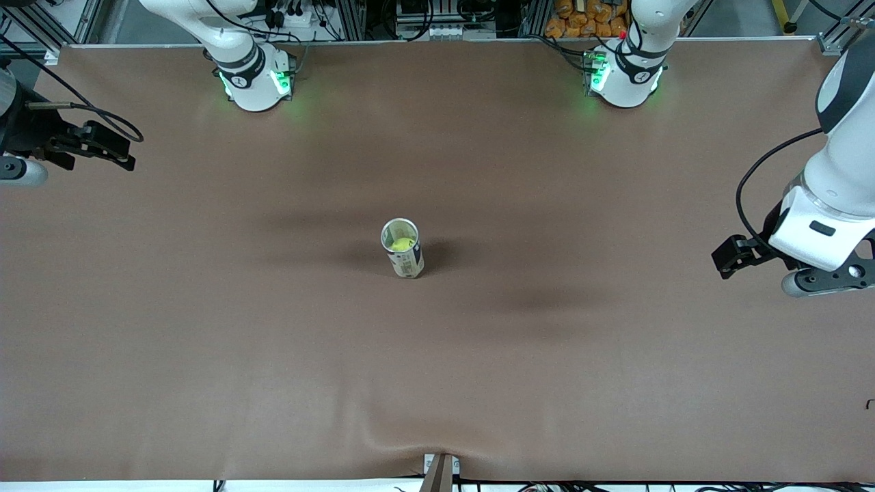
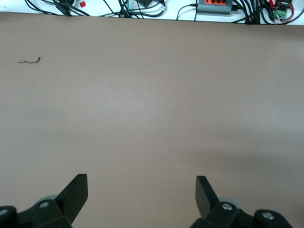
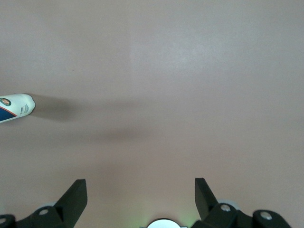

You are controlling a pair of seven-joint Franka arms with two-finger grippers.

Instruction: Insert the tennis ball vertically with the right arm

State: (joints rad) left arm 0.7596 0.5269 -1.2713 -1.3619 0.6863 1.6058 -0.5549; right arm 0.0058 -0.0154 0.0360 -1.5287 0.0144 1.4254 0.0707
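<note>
At mid-table: I see the can (image 1: 402, 247) standing upright on the brown table (image 1: 205, 342), its mouth open to the top.
Tennis ball (image 1: 400, 242): I can make out yellow-green inside the can, sitting below the rim.
Right gripper (image 3: 140, 192): its fingers are spread wide with nothing between them; it hangs over the right arm's end of the table, well apart from the can.
Right wrist view: the can's printed wall (image 3: 15, 107) shows at the frame edge, with its shadow on the table.
Left gripper (image 2: 141, 190): fingers also spread wide, nothing between them, over bare table at the left arm's end; this arm is moving.
Table edge: I see cables (image 2: 118, 7) along it in the left wrist view.
</note>
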